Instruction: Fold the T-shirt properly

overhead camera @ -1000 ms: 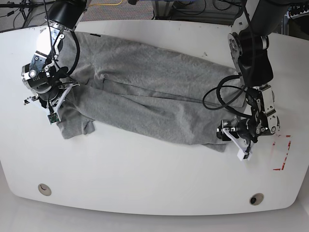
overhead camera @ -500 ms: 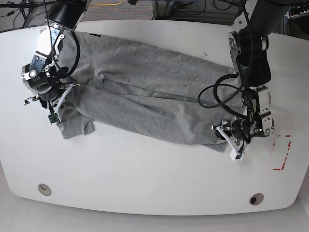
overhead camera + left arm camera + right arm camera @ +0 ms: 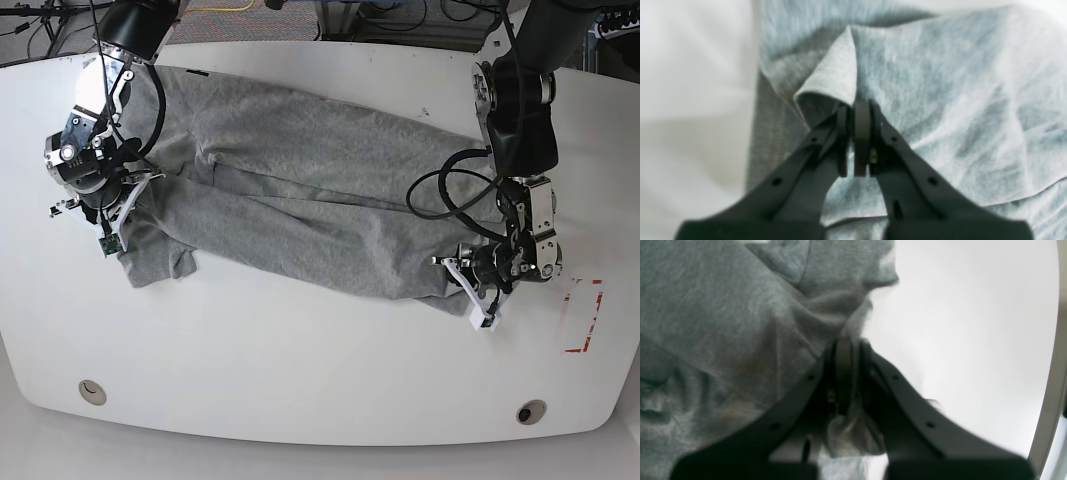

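My left gripper (image 3: 855,113) is pinched tight, the two black fingers (image 3: 840,133) pressed together on a raised peak of the grey T-shirt (image 3: 940,100). The fold of cloth stands up from my fingertips toward twelve o'clock in the left wrist view, with crumpled fabric spreading to three o'clock and bare white table (image 3: 690,100) at nine o'clock. From the base view this hand (image 3: 470,285) sits at the shirt's lower edge, at about four o'clock on the table, with a loop of black cable (image 3: 440,200) hanging above it along my arm.

My right gripper (image 3: 850,343) is also closed fast. A wad of grey cloth is caught between its fingers (image 3: 840,366), and some of it bulges out lower down between them. The shirt fills the right wrist view from nine to twelve o'clock; the table lies pale at three o'clock, its rim just showing at the far right. In the base view this hand (image 3: 105,205) grips the shirt at nine o'clock on the table, near a sleeve.

The T-shirt (image 3: 320,200) lies stretched slantwise across the table (image 3: 300,370), from ten o'clock down to four o'clock, with a long crease running along its middle. A red marking (image 3: 585,315) sits on the table at four o'clock, just beyond my left hand.
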Available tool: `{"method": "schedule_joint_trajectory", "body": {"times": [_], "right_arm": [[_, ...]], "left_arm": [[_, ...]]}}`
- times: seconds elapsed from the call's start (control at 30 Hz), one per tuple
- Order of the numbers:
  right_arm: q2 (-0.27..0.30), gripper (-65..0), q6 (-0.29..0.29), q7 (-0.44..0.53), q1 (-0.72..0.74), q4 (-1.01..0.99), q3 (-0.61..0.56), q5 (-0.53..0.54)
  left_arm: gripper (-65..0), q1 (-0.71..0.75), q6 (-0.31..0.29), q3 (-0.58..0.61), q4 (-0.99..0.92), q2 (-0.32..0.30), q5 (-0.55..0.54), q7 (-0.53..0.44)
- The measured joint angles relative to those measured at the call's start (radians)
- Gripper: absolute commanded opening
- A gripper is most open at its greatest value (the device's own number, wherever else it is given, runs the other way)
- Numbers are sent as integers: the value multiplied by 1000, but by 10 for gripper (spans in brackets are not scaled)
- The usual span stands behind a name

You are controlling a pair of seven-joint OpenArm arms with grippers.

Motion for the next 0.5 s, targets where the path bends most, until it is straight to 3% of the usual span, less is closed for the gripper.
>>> {"method": "schedule_joint_trajectory", "body": {"times": [0.5], "right_arm": [[0, -644, 0, -6, 37, 58, 1, 2]], "left_arm": [[-650, 20, 1, 1, 204, -3, 5, 0]]}}
